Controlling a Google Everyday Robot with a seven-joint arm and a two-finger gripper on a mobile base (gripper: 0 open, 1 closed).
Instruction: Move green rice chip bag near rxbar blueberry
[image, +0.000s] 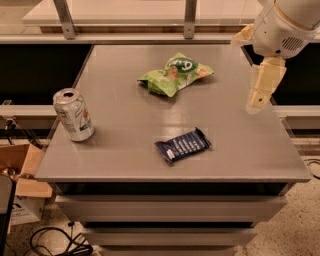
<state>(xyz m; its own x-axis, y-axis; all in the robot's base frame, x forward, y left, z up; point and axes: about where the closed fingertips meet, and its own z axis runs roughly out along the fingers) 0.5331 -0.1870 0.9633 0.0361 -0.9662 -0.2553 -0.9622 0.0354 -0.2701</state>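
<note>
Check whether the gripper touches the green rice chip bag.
Apart: camera view shows the gripper at the right edge, bare table between it and the bag.

Arm being cropped at the table's right edge

The gripper is hanging over the right edge of the table, while the white arm above it is being cut off by the top and right borders. The white lettering on the rxbar blueberry is showing too small to read. The soda can is hiding its far side, and a cardboard box and cables are running past the left and bottom edges.
</note>
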